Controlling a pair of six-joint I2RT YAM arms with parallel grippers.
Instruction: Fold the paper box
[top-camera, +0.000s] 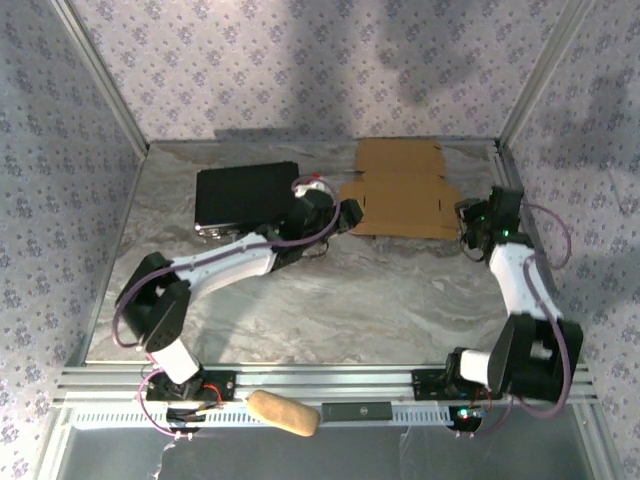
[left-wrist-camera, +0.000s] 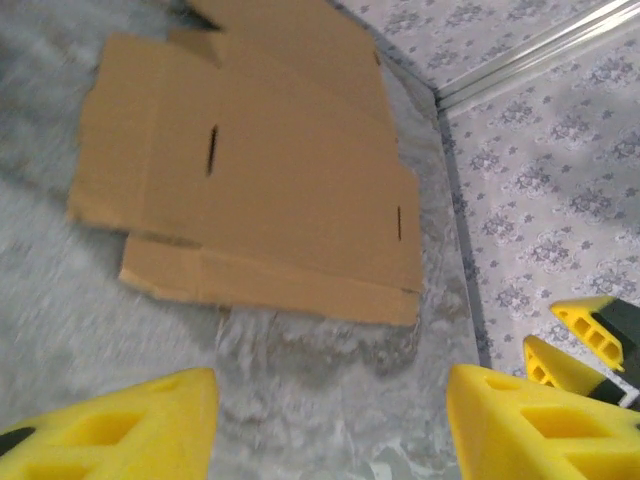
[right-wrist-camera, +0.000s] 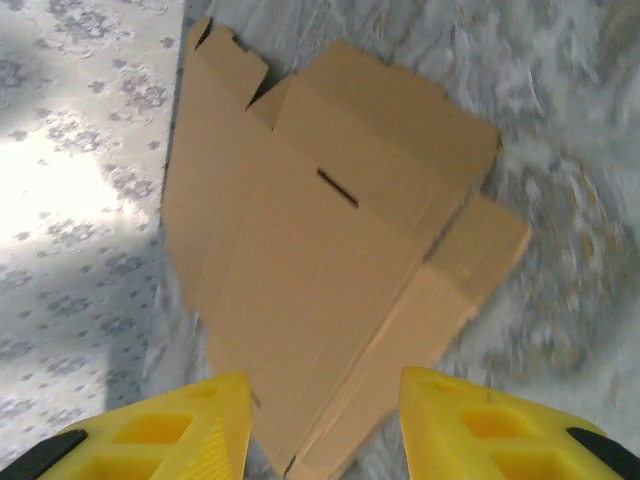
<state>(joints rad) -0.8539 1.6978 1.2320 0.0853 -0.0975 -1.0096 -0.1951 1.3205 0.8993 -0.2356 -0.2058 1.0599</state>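
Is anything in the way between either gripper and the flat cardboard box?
Nothing visible. The paper box lies flat, left gripper just off its left edge, right gripper at its right edge; the black case sits farther left, aside.

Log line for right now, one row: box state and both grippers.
paper box: flat, unfolded, on table | left gripper: open, empty, near its left edge | right gripper: open, empty, at its right edge
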